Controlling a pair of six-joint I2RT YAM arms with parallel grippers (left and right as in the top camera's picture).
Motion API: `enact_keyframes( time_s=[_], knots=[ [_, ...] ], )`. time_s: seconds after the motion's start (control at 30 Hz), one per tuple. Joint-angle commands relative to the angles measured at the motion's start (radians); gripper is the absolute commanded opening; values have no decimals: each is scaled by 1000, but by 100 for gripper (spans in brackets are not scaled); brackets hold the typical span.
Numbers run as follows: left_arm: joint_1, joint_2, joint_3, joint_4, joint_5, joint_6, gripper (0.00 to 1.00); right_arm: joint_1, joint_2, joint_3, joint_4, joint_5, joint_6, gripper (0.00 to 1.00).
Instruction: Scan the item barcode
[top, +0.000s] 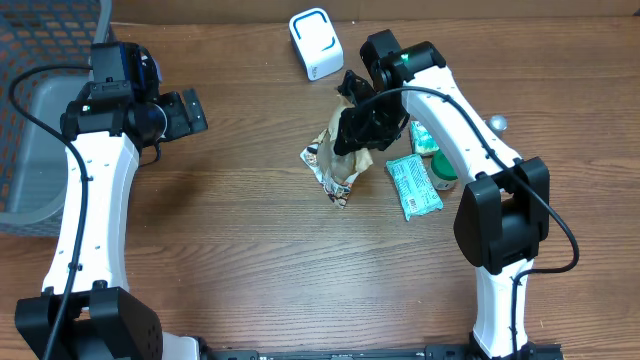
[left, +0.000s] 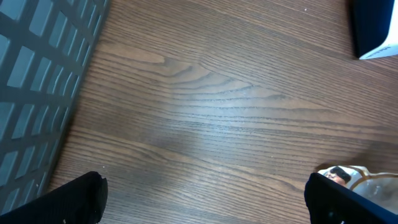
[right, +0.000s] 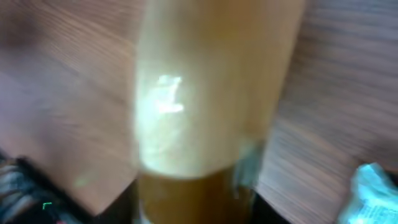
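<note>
Overall, a wooden table (top: 250, 250) carries all objects but the snack pouch; a grey slatted basket (top: 35, 170) occupies its far left edge.

2 white arms work over the surface; the left arm (top: 95, 200) reaches along the basket side and the right arm (top: 470, 140) bends in over the middle.

Left gripper (top: 192, 112): released; in the left wrist view its 2 dark fingertips (left: 81, 199) stand well apart at the lower corners with only bare wood between them; it grasps nothing.

Right gripper (top: 362, 128): positioned directly over the snack pouch (top: 333, 170); it still holds the pouch upright off the table while its jaws open; the blurred right wrist view shows only a tan surface filling the centre of the frame, very close to the camera.

Task item: the snack pouch hangs crumpled near the table centre, partly under the right gripper, below the white box (top: 316, 43) at the far edge and apart from it.

Remaining objects, to the right of the pouch: 2 green packets (top: 413, 186) lying flat; 1 green-and-white container (top: 443, 178) just beside them, partly hidden by the right arm; 1 small grey object (top: 497, 123) beyond the arm.
</note>
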Motion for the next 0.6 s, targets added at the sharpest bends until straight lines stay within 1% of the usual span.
enact_keyframes(
  time_s=[0.0,0.03,0.07,0.17,0.3,0.37,0.43,0.57],
  knots=[
    [2,11,4,1,-5,8,100,2,3,-18,31,155,1,64],
    [2,11,4,1,-5,8,99,2,3,-21,35,167,1,73],
    [2,11,4,1,-5,8,100,2,3,-24,41,203,11,86],
    [2,11,4,1,-5,8,100,2,3,-24,53,282,76,89],
    [2,11,4,1,-5,8,100,2,3,-24,83,438,232,94],
    [2,11,4,1,-5,8,100,2,3,-24,94,477,297,96],
    [2,11,4,1,-5,8,100,2,3,-24,94,477,296,100],
    [2,11,4,1,-5,8,100,2,3,-24,94,477,296,100]
  ],
)
